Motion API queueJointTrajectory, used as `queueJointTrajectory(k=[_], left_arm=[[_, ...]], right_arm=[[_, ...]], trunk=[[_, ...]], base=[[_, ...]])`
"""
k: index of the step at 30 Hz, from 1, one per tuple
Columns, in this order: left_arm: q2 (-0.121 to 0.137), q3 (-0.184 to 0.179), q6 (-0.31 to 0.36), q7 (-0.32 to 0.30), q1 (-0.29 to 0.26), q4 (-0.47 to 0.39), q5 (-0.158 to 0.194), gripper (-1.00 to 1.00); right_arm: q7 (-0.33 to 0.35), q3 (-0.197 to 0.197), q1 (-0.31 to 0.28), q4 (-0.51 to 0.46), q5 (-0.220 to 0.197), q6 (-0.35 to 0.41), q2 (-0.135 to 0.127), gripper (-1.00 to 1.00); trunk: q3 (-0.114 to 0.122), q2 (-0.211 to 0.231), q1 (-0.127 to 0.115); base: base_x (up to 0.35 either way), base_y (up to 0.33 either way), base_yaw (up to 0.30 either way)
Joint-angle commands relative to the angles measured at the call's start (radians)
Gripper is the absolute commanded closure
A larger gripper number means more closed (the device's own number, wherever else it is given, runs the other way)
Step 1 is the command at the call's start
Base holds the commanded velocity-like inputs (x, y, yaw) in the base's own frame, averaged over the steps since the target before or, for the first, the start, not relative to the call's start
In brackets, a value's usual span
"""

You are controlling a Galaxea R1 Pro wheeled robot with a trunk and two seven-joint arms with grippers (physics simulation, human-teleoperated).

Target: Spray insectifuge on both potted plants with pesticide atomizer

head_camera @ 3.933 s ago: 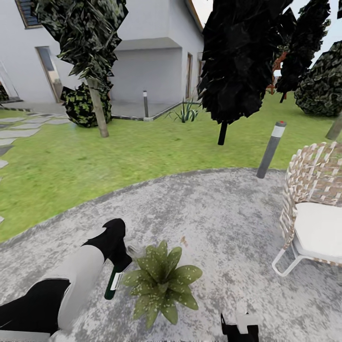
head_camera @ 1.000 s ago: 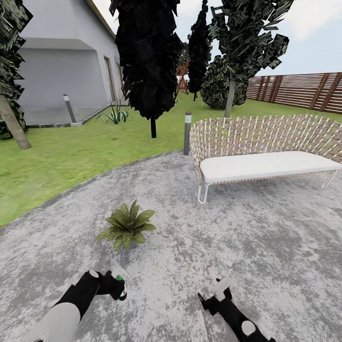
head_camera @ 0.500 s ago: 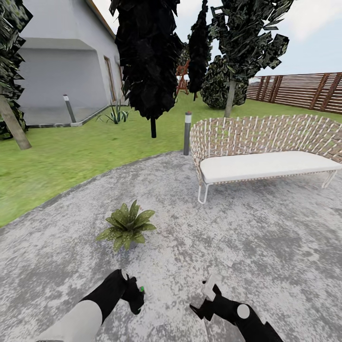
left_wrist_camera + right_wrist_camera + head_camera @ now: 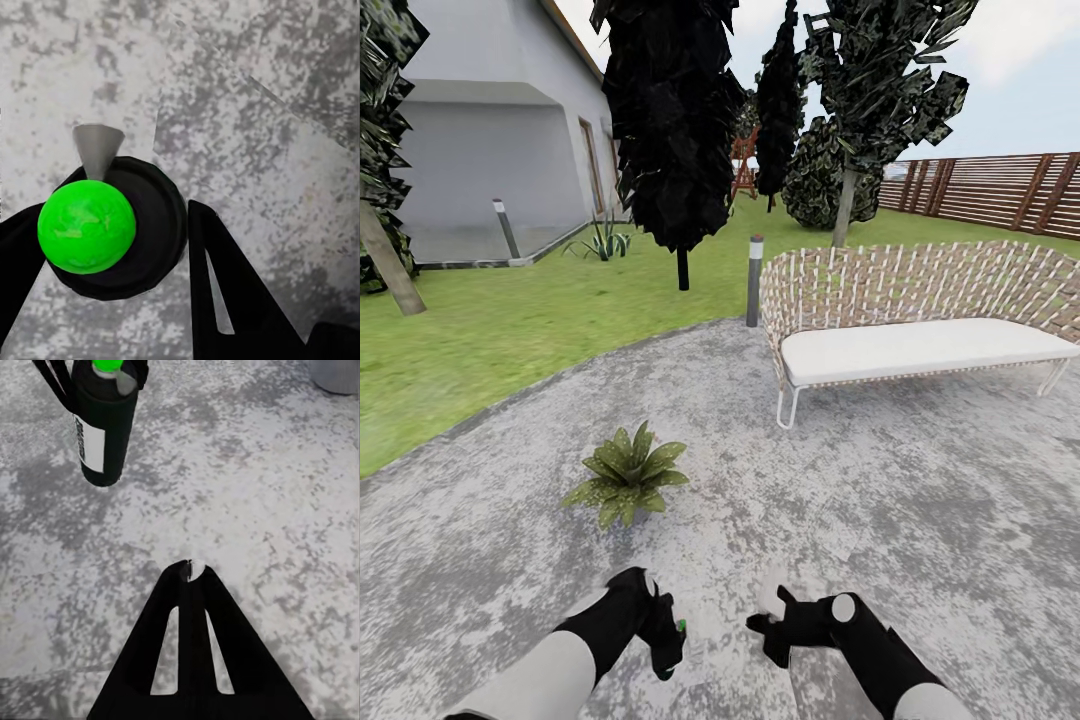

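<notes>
The head camera looks forward and down over the grey paving (image 4: 920, 500) toward the far lawn. Both wrist cameras face the paving closely. The left sits right above the atomizer (image 4: 112, 225); the right sees the same atomizer (image 4: 105, 427) farther off.

The pesticide atomizer (image 4: 105, 424) is a dark bottle with a white label on its side and a bright green cap with a pale grey nozzle (image 4: 96, 147). It is held clear of the grey speckled paving (image 4: 880, 480), between the fingers of the left tool (image 4: 670, 640), with the green cap (image 4: 681, 627) showing at the tool's tip. One potted plant (image 4: 625, 475), a low rosette of broad, pointed, speckled green leaves, stands upright on the paving, nearer its lawn-side edge; its pot is hidden under the leaves.
</notes>
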Motion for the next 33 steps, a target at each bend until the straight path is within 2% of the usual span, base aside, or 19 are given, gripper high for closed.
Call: queueJointTrajectory(k=[1, 10, 14, 27, 29, 33], left_arm=[[-0.002, -0.003, 0.008, -0.004, 0.000, -0.004, -0.002, 1.00], [-0.023, -0.004, 0.010, 0.002, 0.000, -0.019, -0.001, 1.00], [-0.025, -0.003, 0.009, 0.007, 0.001, -0.040, 0.002, 1.00], [-0.025, 0.001, -0.008, 0.001, 0.003, -0.040, 0.008, 1.00], [-0.025, 0.001, -0.020, 0.000, 0.004, -0.037, 0.016, 1.00], [-0.025, 0.001, -0.059, -0.002, 0.004, -0.030, 0.068, 1.00]], right_arm=[[0.002, 0.003, -0.001, -0.005, 0.011, -0.007, 0.003, 1.00], [0.018, 0.011, -0.003, -0.018, 0.011, -0.006, 0.025, 1.00], [0.019, 0.011, -0.011, -0.017, 0.011, -0.005, 0.038, 1.00], [0.018, 0.011, -0.030, -0.018, 0.011, -0.004, 0.052, 1.00], [0.018, 0.011, -0.030, -0.018, 0.011, -0.004, 0.054, 1.00], [0.018, 0.011, -0.031, -0.018, 0.011, -0.004, 0.057, 1.00]], trunk=[[-0.001, 0.000, 0.000], [-0.001, 0.000, 0.000], [-0.001, 0.000, 0.000], [-0.001, 0.000, 0.000], [-0.001, 0.000, 0.000], [-0.001, 0.000, 0.000]], base=[[0.000, 0.000, 0.000], [0.000, 0.000, 0.000], [0.000, 0.000, 0.000], [0.000, 0.000, 0.000], [0.000, 0.000, 0.000], [0.000, 0.000, 0.000]])
